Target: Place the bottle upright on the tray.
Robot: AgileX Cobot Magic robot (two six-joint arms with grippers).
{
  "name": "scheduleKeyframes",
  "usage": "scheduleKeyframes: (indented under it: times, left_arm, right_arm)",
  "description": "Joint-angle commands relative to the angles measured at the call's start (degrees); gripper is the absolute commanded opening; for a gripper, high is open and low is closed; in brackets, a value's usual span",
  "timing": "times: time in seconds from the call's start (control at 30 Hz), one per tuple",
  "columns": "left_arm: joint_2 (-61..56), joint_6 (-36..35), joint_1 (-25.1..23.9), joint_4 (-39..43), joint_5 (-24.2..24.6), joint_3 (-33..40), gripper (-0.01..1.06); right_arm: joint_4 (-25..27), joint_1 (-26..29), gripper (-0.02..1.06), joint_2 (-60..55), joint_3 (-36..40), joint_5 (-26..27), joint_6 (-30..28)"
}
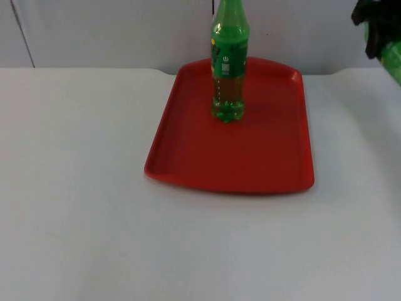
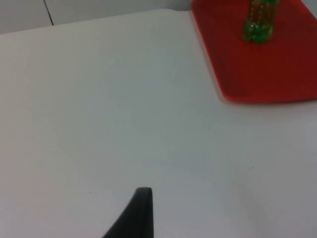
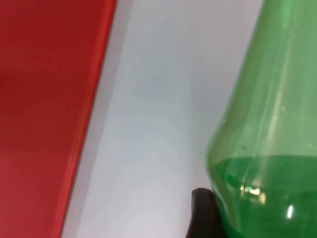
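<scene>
A green bottle (image 1: 228,63) stands upright on the red tray (image 1: 276,157), in the tray's far half; the left wrist view has the bottle's base (image 2: 257,27) and the tray (image 2: 277,64). At the table's far right edge my right gripper (image 1: 381,47) is up off the table, shut on a second green bottle (image 1: 392,61). In the right wrist view that bottle (image 3: 267,148) rests against a black fingertip (image 3: 200,213), beside the tray's right rim (image 3: 94,114). A fingertip (image 2: 140,210) of my left gripper hangs over bare table left of the tray; that arm waits.
The white table (image 1: 75,188) spreads open to the left of the tray and in front of it. The grey partition wall (image 1: 113,31) closes off the far side just behind the tray.
</scene>
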State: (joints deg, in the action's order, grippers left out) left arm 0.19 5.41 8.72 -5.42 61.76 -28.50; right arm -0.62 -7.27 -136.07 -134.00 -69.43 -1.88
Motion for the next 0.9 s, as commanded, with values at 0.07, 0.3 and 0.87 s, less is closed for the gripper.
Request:
scheduleKeyframes:
  times: [0.07,0.3,0.87]
  left_arm:
    - [-0.2,-0.4,-0.2,-0.1,-0.1,0.2,1.05]
    - [-0.2,-0.4,-0.2,-0.1,-0.1,0.2,1.05]
    - [-0.2,-0.4,-0.2,-0.1,-0.1,0.2,1.05]
  right_arm:
    - [-0.4,0.1,0.0,9.9,4.3,-0.5,-1.5]
    - [0.6,0.1,0.0,26.0,16.3,-0.5,-2.7]
    - [6.1,0.1,0.0,72.8,56.8,29.1,-5.7]
